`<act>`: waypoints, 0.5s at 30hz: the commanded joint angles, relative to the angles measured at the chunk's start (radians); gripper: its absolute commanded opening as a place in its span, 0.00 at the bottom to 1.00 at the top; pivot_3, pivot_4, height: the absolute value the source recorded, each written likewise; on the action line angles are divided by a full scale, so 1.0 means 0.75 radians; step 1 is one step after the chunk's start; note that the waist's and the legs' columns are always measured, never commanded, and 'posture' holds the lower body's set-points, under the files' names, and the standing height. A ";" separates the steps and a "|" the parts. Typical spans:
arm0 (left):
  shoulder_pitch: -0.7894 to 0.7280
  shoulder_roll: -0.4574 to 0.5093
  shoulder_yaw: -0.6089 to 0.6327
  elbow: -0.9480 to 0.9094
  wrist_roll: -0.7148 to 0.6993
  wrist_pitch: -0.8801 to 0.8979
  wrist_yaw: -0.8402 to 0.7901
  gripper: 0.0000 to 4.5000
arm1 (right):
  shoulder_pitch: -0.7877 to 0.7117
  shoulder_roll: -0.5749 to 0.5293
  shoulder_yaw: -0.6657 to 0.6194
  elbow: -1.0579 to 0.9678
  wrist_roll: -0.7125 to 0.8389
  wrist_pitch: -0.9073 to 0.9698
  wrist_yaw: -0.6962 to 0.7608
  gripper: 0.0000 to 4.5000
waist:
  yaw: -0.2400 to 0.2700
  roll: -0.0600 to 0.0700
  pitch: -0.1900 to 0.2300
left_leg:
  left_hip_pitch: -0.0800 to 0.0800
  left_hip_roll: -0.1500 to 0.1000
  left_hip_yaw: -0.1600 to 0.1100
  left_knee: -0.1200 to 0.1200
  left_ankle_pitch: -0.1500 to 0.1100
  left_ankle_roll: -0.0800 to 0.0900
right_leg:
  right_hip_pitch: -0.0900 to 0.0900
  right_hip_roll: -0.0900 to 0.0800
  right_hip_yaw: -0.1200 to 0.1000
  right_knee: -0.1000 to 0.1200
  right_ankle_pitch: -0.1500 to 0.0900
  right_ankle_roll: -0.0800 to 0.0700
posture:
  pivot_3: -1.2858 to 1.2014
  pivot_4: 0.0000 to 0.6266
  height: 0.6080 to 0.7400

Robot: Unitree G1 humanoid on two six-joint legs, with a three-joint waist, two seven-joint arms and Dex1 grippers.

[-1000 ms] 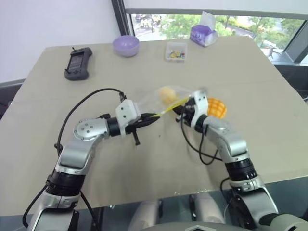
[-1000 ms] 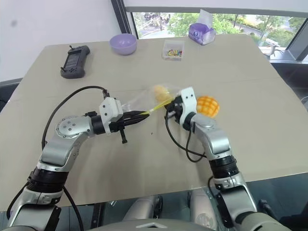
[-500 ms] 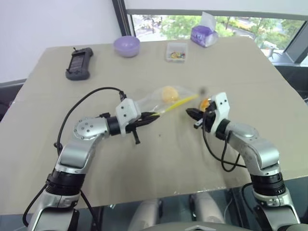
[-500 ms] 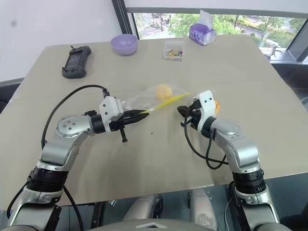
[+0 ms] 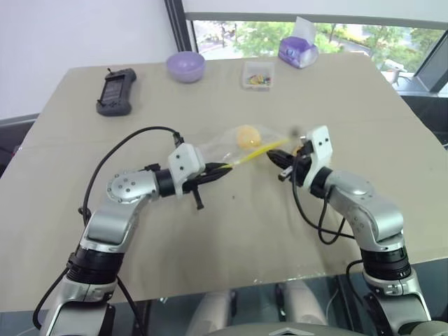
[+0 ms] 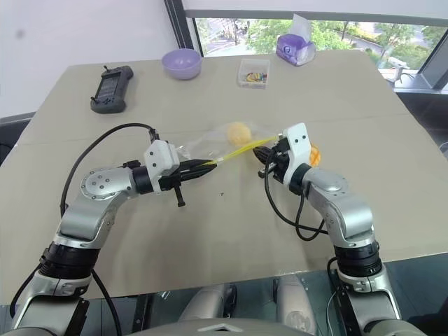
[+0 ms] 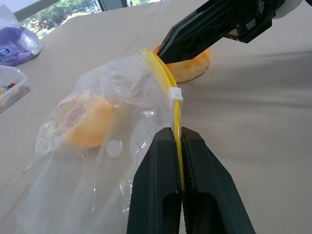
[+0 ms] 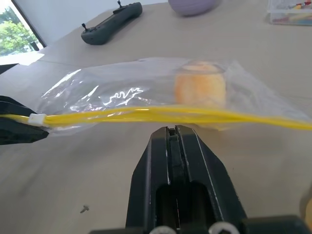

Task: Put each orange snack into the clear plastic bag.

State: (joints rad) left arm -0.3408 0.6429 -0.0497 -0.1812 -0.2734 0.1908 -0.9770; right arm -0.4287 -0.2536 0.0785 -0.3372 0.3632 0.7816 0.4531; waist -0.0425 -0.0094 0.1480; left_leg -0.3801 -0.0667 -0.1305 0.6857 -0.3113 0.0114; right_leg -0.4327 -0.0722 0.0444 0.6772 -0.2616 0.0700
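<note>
The clear plastic bag hangs just over the table between my two grippers, its yellow strip stretched level. My left gripper is shut on the near end of that strip. Inside the bag lies the smaller peach-orange snack, which also shows through the plastic from above. My right gripper is shut with nothing between its fingers, and its tips sit right by the strip's far end. Whether they touch it I cannot tell. The grid-topped orange bun rests on the table outside the bag, mostly hidden behind my right hand.
A black handheld controller lies at the far left of the table. A lavender bowl, a small clear box of coloured bits and a purple tissue pack stand along the far edge. Cables loop from both wrists.
My right gripper has drawn back from the bag's mouth toward the right, then edged a little nearer again. The bun is now largely hidden behind that hand. My left gripper has kept still.
</note>
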 commanded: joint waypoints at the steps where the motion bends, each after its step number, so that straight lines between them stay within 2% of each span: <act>1: -0.020 0.006 0.008 -0.020 0.003 -0.016 0.007 0.00 | -0.035 -0.005 -0.014 -0.077 0.037 -0.023 0.016 0.00 | 0.000 0.000 0.000 | 0.000 0.000 0.000 0.000 0.000 0.000 | 0.000 0.000 0.000 0.000 0.000 0.000 | 0.52 0.24 1.00; 15: -0.009 0.002 0.012 -0.011 0.003 -0.031 0.004 0.00 | -0.031 -0.025 -0.007 -0.075 0.068 -0.029 0.031 0.00 | 0.001 0.000 0.000 | 0.000 0.000 0.000 0.000 0.000 0.000 | 0.000 0.000 0.000 0.000 0.000 0.000 | 0.52 0.24 1.00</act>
State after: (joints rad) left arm -0.3414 0.6424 -0.0497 -0.1797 -0.2688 0.1875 -0.9767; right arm -0.4414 -0.2695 0.0784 -0.3710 0.4031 0.7802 0.4714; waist -0.0416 -0.0094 0.1480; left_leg -0.3802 -0.0667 -0.1306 0.6857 -0.3113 0.0114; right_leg -0.4327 -0.0722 0.0443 0.6771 -0.2616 0.0700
